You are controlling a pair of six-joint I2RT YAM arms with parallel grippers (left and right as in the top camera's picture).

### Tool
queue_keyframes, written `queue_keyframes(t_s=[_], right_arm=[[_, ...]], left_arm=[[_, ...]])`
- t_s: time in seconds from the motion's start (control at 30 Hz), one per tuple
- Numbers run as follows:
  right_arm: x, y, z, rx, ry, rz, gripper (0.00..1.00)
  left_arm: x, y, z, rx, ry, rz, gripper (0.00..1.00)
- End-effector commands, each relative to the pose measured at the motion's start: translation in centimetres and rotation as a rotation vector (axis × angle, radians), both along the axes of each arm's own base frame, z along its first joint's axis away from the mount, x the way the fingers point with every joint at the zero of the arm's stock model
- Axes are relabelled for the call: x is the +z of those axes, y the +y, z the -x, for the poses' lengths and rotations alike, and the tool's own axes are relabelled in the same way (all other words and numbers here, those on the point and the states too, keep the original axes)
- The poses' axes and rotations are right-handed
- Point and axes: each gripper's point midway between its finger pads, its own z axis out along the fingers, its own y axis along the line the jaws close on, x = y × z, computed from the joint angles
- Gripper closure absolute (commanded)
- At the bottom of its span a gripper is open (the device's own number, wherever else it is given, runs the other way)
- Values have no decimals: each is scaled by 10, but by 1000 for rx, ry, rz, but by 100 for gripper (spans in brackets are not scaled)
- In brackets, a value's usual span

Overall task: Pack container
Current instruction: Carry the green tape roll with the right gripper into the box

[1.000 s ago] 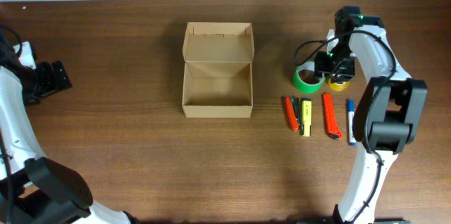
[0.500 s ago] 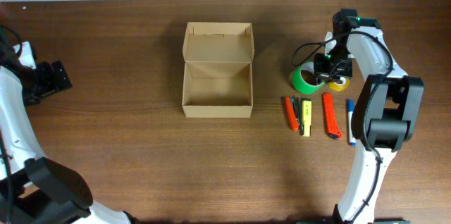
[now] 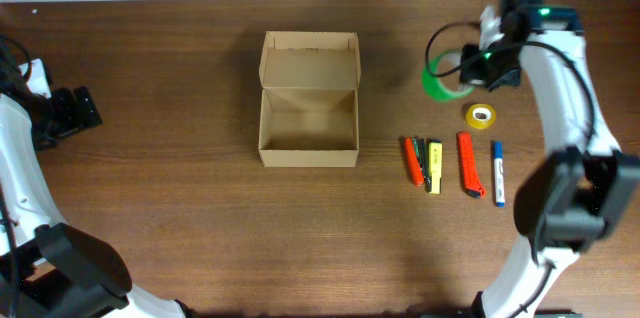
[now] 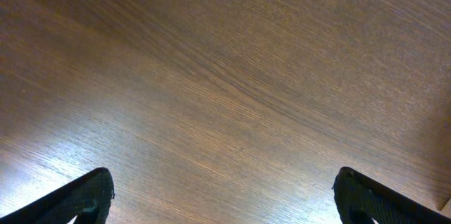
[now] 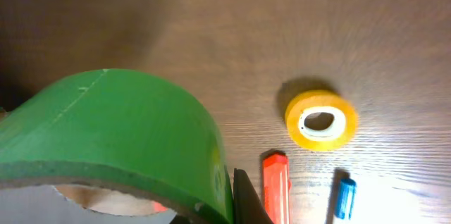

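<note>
- Noting the container (image 3: 308, 118) first; it sits on the table (image 3: 180, 218) left of centre, flap lid (image 3: 310, 58) thrown back toward the far edge, cavity bare as far as the overhead view shows; nothing packed yet.
- Green tape roll (image 3: 440, 76) is clear of the table, well right of the container and nearer the far edge; from my right wrist it fills the lower left of the view (image 5: 106, 132).
- My right pincer (image 3: 466, 68) is clenched on that roll's wall; one dark finger (image 5: 246, 199) shows just inside the ring.
- Change over the last second: that pincer stood half open around the roll as it lay touching the yellow tape roll (image 3: 480, 116); it has since shut, lifted and drawn back; the yellow roll now lies alone and uncovered.
- Meaning, as I judge it: first item secured; next is a carry leftward over the open cavity, then release.
- Unmoved: the two orange cutters (image 3: 412, 160) (image 3: 465, 164), the yellow-and-black tool (image 3: 432, 164), the blue marker (image 3: 497, 174); the container too.
- My left pincer (image 3: 70, 113) hangs released at the far left over bare wood, same as before.
</note>
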Motion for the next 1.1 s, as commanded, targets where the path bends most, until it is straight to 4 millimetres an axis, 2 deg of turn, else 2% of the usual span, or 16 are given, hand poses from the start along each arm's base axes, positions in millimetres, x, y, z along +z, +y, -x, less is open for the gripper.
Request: queue_keyframes(t_s=[0.0, 0.1, 0.2, 0.33, 0.43, 0.57, 0.77, 0.93, 1.07], right_arm=[[76, 24, 0, 136, -180, -70, 96], [107, 38, 3, 236, -242, -78, 96], [139, 61, 2, 338, -323, -60, 96], [176, 102, 2, 452, -433, -47, 96], [186, 138, 9, 559, -473, -41, 96], [172, 182, 24, 698, -436, -6, 96], [132, 248, 50, 920, -338, -14, 96], [93, 278, 55, 1011, -261, 38, 96], [63, 294, 51, 1039, -215, 89, 96]], left_arm=[[-4, 0, 0, -17, 9, 7, 0], [-4, 0, 0, -17, 9, 7, 0], [-4, 0, 0, -17, 9, 7, 0], [-4, 0, 0, -18, 9, 7, 1], [-4, 0, 0, -17, 9, 7, 0], [-4, 0, 0, -17, 9, 7, 0], [-4, 0, 0, -17, 9, 7, 0], [-4, 0, 0, -18, 9, 7, 0], [-4, 0, 0, -17, 9, 7, 0]])
